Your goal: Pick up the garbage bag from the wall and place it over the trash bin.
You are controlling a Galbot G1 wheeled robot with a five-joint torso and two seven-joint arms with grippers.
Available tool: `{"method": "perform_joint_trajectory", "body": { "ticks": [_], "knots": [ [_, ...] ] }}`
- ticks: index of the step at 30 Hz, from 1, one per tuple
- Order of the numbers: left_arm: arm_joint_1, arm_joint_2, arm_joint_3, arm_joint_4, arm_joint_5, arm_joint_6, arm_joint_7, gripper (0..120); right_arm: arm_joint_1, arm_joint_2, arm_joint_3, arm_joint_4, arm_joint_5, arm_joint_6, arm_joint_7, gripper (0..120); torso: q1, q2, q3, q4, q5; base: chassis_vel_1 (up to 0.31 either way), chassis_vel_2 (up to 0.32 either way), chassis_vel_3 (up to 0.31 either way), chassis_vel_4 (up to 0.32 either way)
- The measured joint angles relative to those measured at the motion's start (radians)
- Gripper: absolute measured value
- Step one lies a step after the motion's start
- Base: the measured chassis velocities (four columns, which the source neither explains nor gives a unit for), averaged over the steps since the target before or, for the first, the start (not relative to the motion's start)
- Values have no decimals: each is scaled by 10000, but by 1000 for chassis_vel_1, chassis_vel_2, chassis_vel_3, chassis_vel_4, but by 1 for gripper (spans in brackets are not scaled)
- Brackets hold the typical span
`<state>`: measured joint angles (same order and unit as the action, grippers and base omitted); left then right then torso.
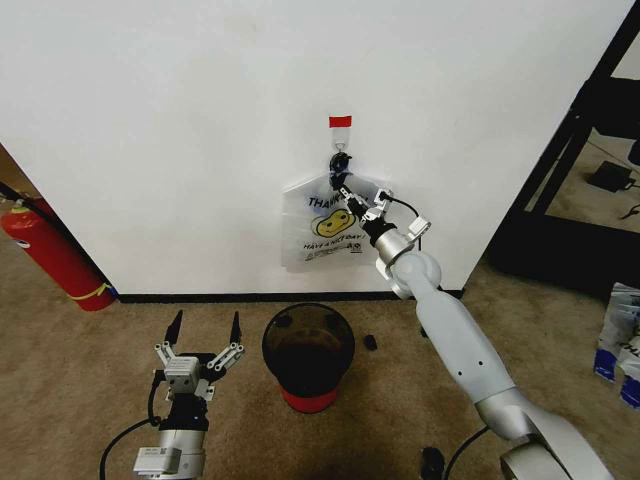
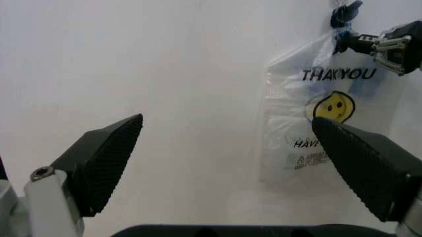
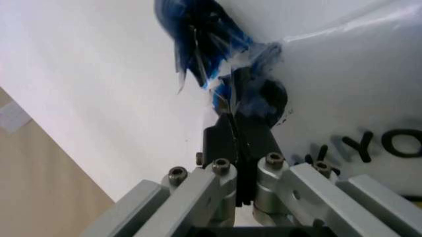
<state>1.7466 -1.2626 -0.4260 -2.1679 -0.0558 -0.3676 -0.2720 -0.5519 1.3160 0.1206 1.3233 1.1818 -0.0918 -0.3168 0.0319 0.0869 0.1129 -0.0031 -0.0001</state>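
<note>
While the garbage bag point(image 1: 322, 228) hangs flat against the wall point(image 1: 180, 120), the right gripper point(image 1: 349, 192) has reached up to its gathered handles, just under the black hook point(image 1: 340, 160) and the red tape strip point(image 1: 340, 121). From where I stand, the bag sits at about twelve o'clock from the trash bin point(image 1: 308, 355), higher up and well apart from it. The right wrist view shows the two dark fingers point(image 3: 240, 148) pressed together with crumpled clear plastic and a blue tape patch point(image 3: 197, 44) caught at their tips, so I judge the claw clamped on the handle bunch. Whether the loop is already off the hook I cannot tell.

Up above the carpet, the left gripper point(image 1: 204, 335) waits at roughly nine o'clock from the bin, near it but not touching, its fingers spread wide and holding nothing. A red fire extinguisher point(image 1: 55, 255) leans against the baseboard farther out in that direction.

As for progress, I would put this at the early part: the grasp looks made, but the bag is on the wall, its smiley face and print facing the room. Lifting it free, carrying it down, and spreading its mouth over the bin's open rim are all left to do. The bin stands upright and bare.
</note>
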Motion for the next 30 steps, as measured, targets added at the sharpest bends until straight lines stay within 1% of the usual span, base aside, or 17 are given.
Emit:
{"method": "perform_joint_trajectory", "body": {
  "ticks": [12,18,30],
  "knots": [
    [31,2,91,-122,16,-69,-8,100,-946,-307,87,1271,-371,-2,224,0,-1,1,0,0,0,0,0,0,0],
    [110,19,118,-156,21,-158,-8,100,-1654,-430,73,1970,-670,23,268,0,0,1,-1,1,1,0,0,0,0],
    [-5,84,285,-122,-9,-168,-1,100,-2437,-458,191,2586,-1048,42,345,0,-1,1,0,0,0,0,0,0,0]
  ]
}}
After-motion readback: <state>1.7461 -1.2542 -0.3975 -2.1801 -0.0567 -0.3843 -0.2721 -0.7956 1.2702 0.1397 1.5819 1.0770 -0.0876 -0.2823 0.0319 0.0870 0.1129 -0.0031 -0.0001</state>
